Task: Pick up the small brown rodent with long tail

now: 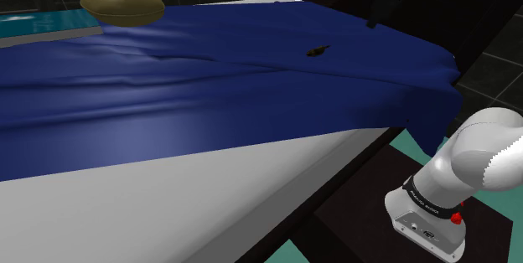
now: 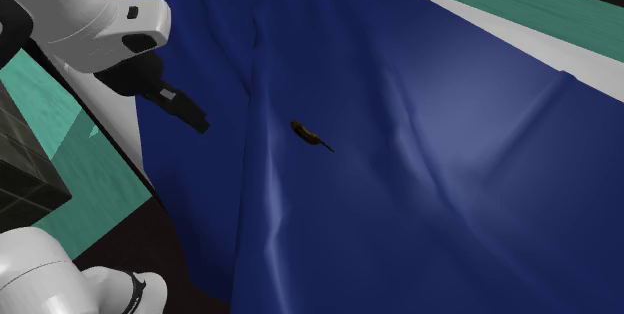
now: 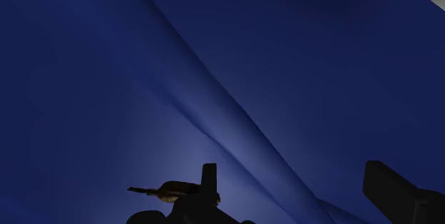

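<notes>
Black fingers (image 3: 208,183) come up closest in the wrist view, standing well apart with nothing between them but blue cloth, so the gripper (image 3: 299,195) is spread wide and grips nothing. The rodent (image 3: 175,189) lies just beside one finger, on its outer side and not in the gap; part of its body is hidden behind that finger, and whether the two touch I cannot tell.

It is a small, dark brown thing, lying flat on a deep blue sheet (image 1: 209,94). In the second exterior view the rodent (image 2: 308,134) sits near the middle of the sheet (image 2: 450,182), next to a long fold, with a thin tail trailing toward that view's lower right. In the shoulder view the rodent (image 1: 317,50) is a little speck toward the far side of the cloth, on the view's right half.

The sheet is rumpled, with ridges running across it, and it drapes over a white bed (image 1: 168,211), hanging down off one corner. The gripper (image 2: 198,120) hangs over the sheet's edge at the second exterior view's left, apart from the rodent, under the white arm (image 2: 90,17).

An olive-brown rounded cushion (image 1: 122,3) rests at the far end of the sheet, well apart from the rodent. The arm's base (image 1: 453,177) stands beside the bed at the shoulder view's lower right, above a teal floor (image 1: 411,148).
</notes>
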`<control>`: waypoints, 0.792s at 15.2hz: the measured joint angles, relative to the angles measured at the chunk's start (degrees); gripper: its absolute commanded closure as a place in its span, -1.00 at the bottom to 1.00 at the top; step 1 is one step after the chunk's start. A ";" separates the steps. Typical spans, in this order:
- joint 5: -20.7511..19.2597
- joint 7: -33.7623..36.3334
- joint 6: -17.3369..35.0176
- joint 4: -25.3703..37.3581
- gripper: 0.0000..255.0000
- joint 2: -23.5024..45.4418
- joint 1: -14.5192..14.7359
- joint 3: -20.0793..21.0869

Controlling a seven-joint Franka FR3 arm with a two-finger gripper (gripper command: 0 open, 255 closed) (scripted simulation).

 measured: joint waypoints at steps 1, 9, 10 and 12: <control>0.00 0.00 0.00 0.00 -1.00 0.00 0.00 0.00; 0.77 21.23 7.60 4.53 -1.00 15.27 -6.47 4.96; 0.75 24.28 7.95 5.89 -1.00 17.49 -7.31 5.55; 0.47 30.19 9.20 8.37 -1.00 22.18 -9.00 6.32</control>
